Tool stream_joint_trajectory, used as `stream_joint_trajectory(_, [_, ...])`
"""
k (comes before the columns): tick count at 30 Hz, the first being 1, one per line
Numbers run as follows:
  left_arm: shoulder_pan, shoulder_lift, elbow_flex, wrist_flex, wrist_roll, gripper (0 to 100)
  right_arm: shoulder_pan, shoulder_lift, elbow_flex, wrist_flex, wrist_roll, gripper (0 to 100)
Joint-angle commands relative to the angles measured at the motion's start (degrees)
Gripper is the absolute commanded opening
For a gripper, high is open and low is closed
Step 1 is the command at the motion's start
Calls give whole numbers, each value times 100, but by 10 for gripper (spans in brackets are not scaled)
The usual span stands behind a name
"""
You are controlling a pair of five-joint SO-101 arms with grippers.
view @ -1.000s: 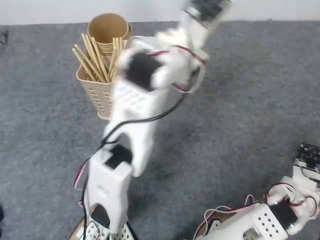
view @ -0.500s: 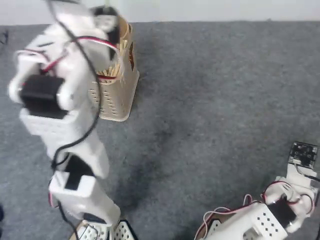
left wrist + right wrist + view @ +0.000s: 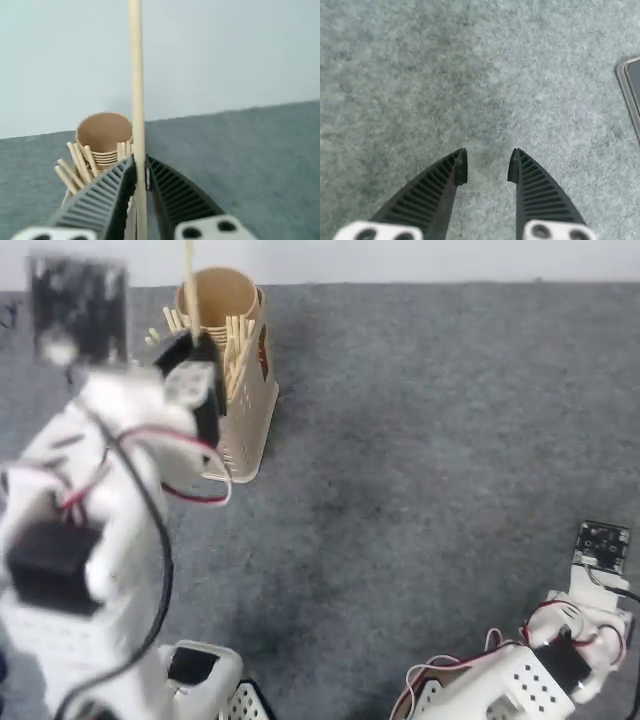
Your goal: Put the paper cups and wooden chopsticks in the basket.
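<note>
A chopstick [image 3: 135, 75] is held upright in the left gripper [image 3: 140, 167], pinched between its closed jaws, close by the basket [image 3: 245, 430] at the far left of the bench [image 3: 450, 440]. Cups [image 3: 215, 295] and other chopsticks [image 3: 238, 345] are seen standing in the basket. The right gripper [image 3: 487, 167] is held parted and empty over the near right.

Soft, even, fairly bright light from above: white left arm [image 3: 100, 470] throws a faint diffuse shadow on the grey felt surface [image 3: 450, 440], darker patch beside the beige slotted plastic basket [image 3: 245, 430], pale wall [image 3: 225, 50] evenly lit.
</note>
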Motion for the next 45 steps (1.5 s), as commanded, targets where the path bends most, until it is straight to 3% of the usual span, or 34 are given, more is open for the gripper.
stream_joint_trajectory(1, [-527,-1037,2176,-1644,105,9,-57,-66,-35,13,9,158])
stream_joint_trajectory(5, [-730,-1266,3635,-3446,-44,9,-48,-66,-35,66,9,158])
stream_joint_trajectory(9, [-756,-826,4022,-4703,-79,9,-57,-66,-35,251,44,158])
stream_joint_trajectory(16, [-879,862,3723,-5732,-44,11,-40,-66,-35,251,53,158])
stream_joint_trajectory(23, [-1073,1345,3916,-5679,35,16,-75,-66,-35,251,18,158])
stream_joint_trajectory(29, [-1055,800,4092,-5187,26,246,-75,-66,-35,242,18,158])
stream_joint_trajectory(37, [-1073,0,4224,-5055,35,239,-75,-66,-26,259,35,158])
stream_joint_trajectory(42, [-2251,-158,4215,-4413,35,213,-66,-66,97,251,53,158])
stream_joint_trajectory(45, [-2488,-193,4215,-3780,88,201,-171,-66,123,242,35,158])
